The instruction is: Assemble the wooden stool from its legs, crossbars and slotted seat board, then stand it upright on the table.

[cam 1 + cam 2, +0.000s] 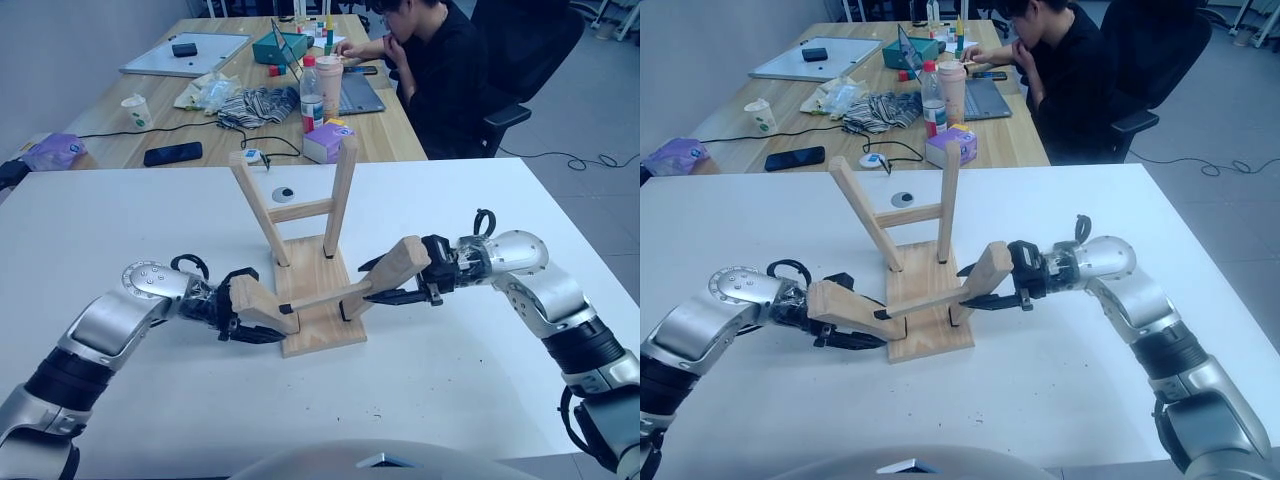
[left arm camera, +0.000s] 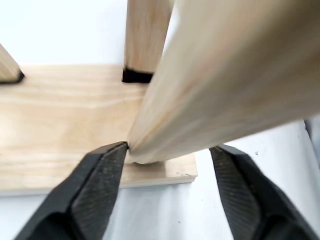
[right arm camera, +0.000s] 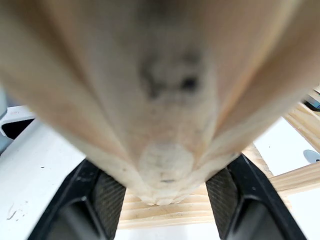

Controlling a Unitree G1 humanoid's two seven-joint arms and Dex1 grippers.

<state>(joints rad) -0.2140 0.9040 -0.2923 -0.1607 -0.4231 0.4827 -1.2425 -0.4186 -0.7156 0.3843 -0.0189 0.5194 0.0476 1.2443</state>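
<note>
White table point(image 1: 470, 400) bears seat board point(image 1: 318, 332) (bottle point(image 1: 311, 92) and phone point(image 1: 172, 153) behind), left jaws pinching left leg point(image 1: 258, 301), right jaws right leg point(image 1: 398, 267).

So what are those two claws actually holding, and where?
The left gripper clamps the near frame's left leg, the right gripper its right leg, both beyond the crossbar joint.

Seat board point(image 1: 318, 338) on table point(image 1: 460, 400) ctr; far legs point(image 1: 340, 195) in it, near legs point(image 1: 262, 300) in frnt.
</note>
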